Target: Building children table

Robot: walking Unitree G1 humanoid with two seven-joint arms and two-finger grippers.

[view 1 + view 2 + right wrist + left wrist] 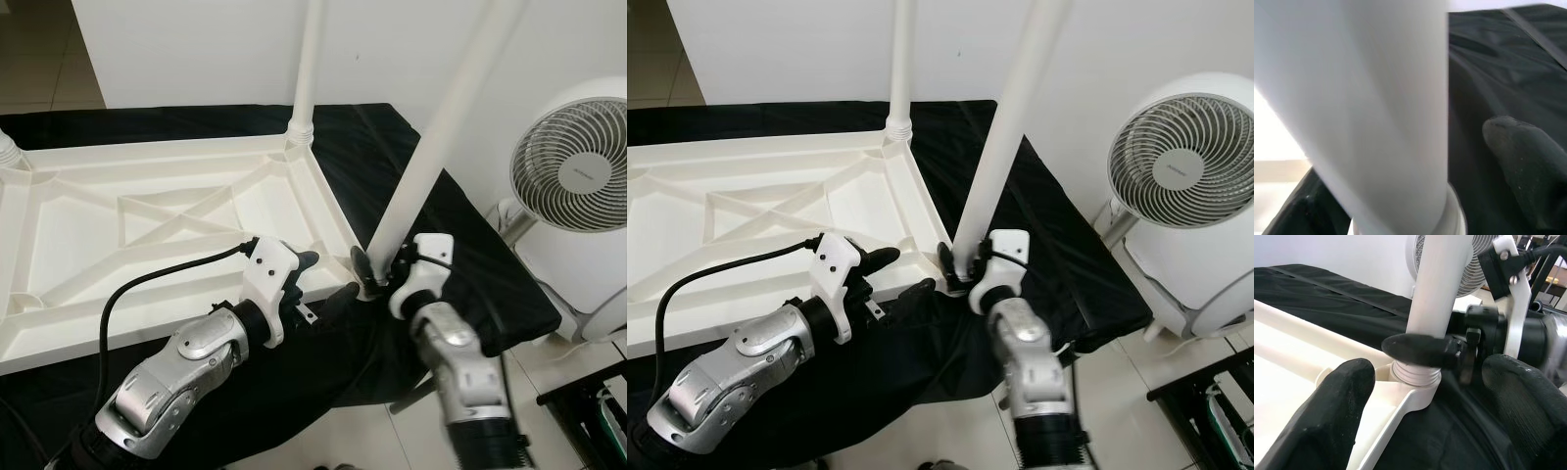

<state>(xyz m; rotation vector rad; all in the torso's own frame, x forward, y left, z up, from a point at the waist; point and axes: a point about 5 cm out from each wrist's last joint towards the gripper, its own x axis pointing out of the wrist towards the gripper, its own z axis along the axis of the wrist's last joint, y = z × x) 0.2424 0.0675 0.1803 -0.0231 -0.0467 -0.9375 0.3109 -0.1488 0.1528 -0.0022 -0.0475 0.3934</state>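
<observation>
A white plastic tabletop (147,235) lies upside down on a counter (470,255) draped in black cloth, its ribbed underside facing up; one white leg (308,69) stands upright in the far corner socket, and another leg base (8,157) shows at the far left corner; a second long leg (441,137) leans at the near right corner, its ringed lower end set in the socket there; the right pincer (377,269) stands open around this leg just above the socket, black fingers (1420,350) spread on either side of the white tube; the left pincer (328,279) hovers open just beside the same corner, one finger (1327,416) over the tabletop's inner edge and the other over the cloth outside it, the corner between them and neither finger seen touching the leg; a black cable (157,279) loops from the left wrist across the tabletop; a white fan (573,166) stands on the tiled floor (392,436) to the right of the counter, facing the scene; a white wall (196,39) rises behind.
</observation>
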